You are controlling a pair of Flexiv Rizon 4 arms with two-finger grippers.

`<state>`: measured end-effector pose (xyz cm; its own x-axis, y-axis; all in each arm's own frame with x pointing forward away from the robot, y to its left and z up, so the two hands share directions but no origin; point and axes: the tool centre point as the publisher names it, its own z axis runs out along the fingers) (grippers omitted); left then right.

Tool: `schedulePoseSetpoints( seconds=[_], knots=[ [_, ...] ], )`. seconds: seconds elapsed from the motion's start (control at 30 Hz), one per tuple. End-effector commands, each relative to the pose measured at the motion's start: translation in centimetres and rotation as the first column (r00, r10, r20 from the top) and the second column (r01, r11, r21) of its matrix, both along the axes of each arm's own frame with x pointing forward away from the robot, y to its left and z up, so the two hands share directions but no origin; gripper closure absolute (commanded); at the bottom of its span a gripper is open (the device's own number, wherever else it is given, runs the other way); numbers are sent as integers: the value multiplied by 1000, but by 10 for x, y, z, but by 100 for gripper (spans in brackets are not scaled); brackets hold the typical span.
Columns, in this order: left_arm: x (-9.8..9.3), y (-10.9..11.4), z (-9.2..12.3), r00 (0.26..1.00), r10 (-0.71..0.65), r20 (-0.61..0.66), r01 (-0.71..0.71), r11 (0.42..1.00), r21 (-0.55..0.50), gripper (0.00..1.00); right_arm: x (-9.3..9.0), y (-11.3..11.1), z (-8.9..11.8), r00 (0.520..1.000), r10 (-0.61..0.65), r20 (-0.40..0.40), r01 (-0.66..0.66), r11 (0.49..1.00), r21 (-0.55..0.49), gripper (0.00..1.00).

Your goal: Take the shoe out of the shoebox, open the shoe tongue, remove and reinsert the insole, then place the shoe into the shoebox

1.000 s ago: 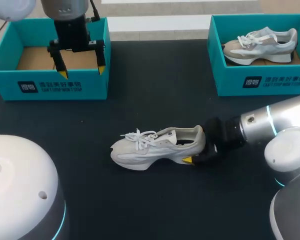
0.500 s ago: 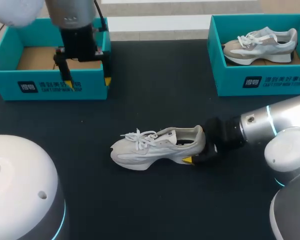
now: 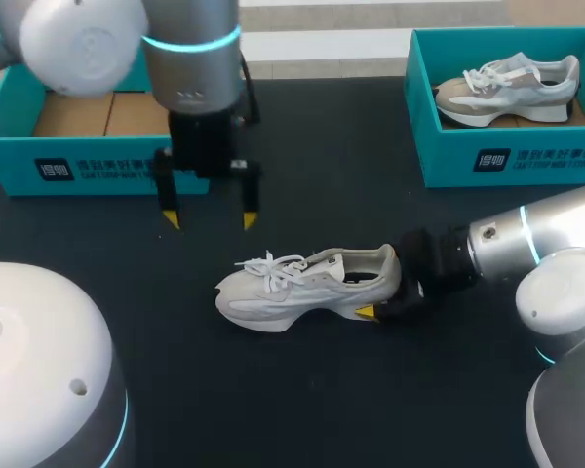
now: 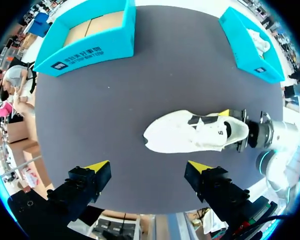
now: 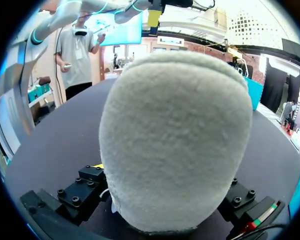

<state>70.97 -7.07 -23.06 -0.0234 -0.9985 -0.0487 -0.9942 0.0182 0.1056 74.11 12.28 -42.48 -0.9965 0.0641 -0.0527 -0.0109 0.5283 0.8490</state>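
A white sneaker [image 3: 302, 288] lies on its sole in the middle of the black table, toe to the left, laces loose. My right gripper [image 3: 382, 291] is shut on its heel from the right. In the right wrist view the fuzzy heel [image 5: 175, 140] fills the space between the fingers [image 5: 87, 187]. My left gripper [image 3: 210, 220] hangs open and empty above the table, just behind the sneaker's toe. From the left wrist view the sneaker [image 4: 195, 135] lies ahead of the open left gripper [image 4: 149, 166]. The empty teal shoebox [image 3: 97, 161] stands at the back left.
A second teal shoebox [image 3: 507, 161] at the back right holds another sneaker [image 3: 507, 88]. Both boxes show in the left wrist view, the empty one [image 4: 90, 50] and the other [image 4: 250, 45]. Bare black tabletop [image 3: 302, 390] surrounds the sneaker.
My left arm has come forward from above the back left shoebox to hang over the table near the sneaker's toe, fingers still open. The right arm and the sneaker have stayed put.
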Motion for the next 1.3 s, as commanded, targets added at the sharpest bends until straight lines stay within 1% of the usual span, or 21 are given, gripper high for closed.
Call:
schedulePoseSetpoints(
  seconds=[0.03, 0.1, 0.23, 0.37, 0.47, 0.57, 0.7, 0.8, 0.93, 1.3],
  knots=[
    [-18, -30, -10, 1000, -24, 12, 23, 998, 58, 0, 1, 1, -2, 1000, -1, 1, 1, 1000, -2, 100],
    [-24, -36, -13, 999, -50, 6, 49, 997, 59, 0, 1, 1, -2, 1000, -1, 1, 1, 1000, -2, 100],
    [-29, -48, -21, 998, -63, 13, 62, 997, 42, 0, 1, 1, -2, 1000, -1, 1, 1, 1000, -2, 100],
    [-30, -61, -27, 997, -69, 34, 69, 997, 26, 0, 1, 1, -2, 1000, -1, 1, 1, 1000, -2, 100],
    [-27, -71, -32, 996, -72, 44, 71, 997, 15, 0, 1, 1, -2, 1000, -1, 1, 1, 1000, -2, 100],
    [-21, -81, -34, 996, -73, 48, 74, 997, -28, 0, 1, 1, -2, 1000, -1, 1, 1, 1000, -2, 100],
    [-11, -101, -34, 996, -52, 78, 57, 996, -69, 0, 1, 1, -2, 1000, -1, 1, 1, 1000, -2, 100],
    [-4, -114, -37, 995, -35, 97, 43, 996, -77, 0, 1, 1, -2, 1000, -1, 1, 1, 1000, -2, 100],
    [-2, -131, -43, 991, -54, 126, 62, 997, -56, 0, 1, 1, -2, 1000, -1, 1, 1, 1000, -2, 100],
    [-2, -131, -43, 991, -54, 126, 62, 997, -56, 0, 1, 1, -2, 1000, -1, 1, 1, 1000, -2, 100]
  ],
)
